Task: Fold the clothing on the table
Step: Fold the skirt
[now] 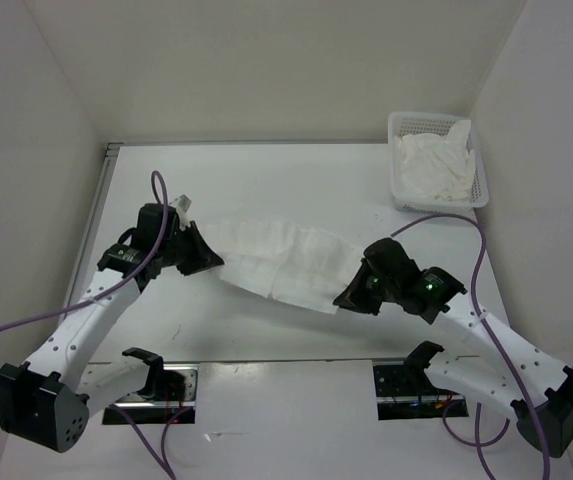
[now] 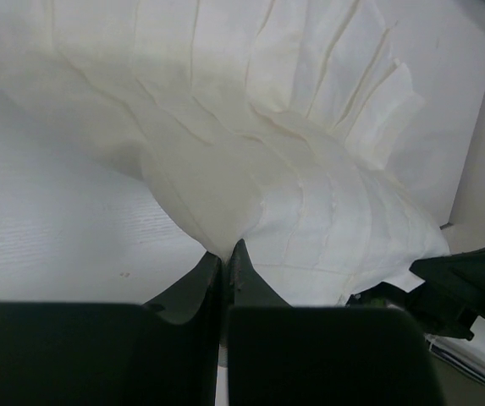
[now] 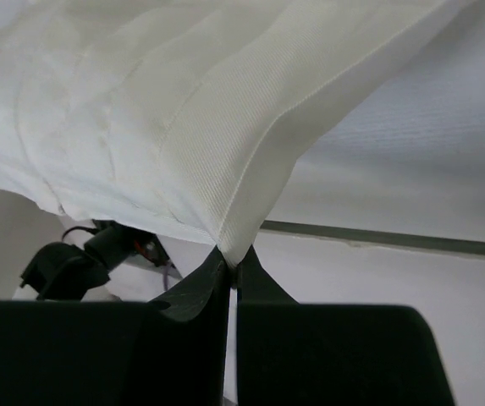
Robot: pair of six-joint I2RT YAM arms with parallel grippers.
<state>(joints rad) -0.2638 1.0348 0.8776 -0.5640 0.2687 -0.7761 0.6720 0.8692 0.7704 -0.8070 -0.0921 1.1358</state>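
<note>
Spotter: Grip check on both sides, please.

Operator: I have the left gripper [image 2: 228, 254] pinched tight on 1 end of the clothing [image 1: 281, 262], and the right gripper [image 3: 232, 258] pinched tight on the other end. On each wrist camera the 2 fingers meet with fabric squeezed between the tips.

Spotter: Where does the clothing sit?

Operator: It hangs as a band between my 2 arms, over the near middle of the table [image 1: 266, 190]. Its long axis runs left to right, slanting a little toward me on the right side. The middle sags; I cannot tell whether it touches the table.

Spotter: Which way from the fingers?

Operator: From the left fingers it runs off to the right, from the right fingers off to the left. Each arm holds its own end, and neither is nearer the middle.

Spotter: What does the next move hang on?

Operator: My judgement: a fold must cross that long axis, so 1 end would travel along it toward the other. The basket [image 1: 394, 160] at the far right is well apart.
</note>
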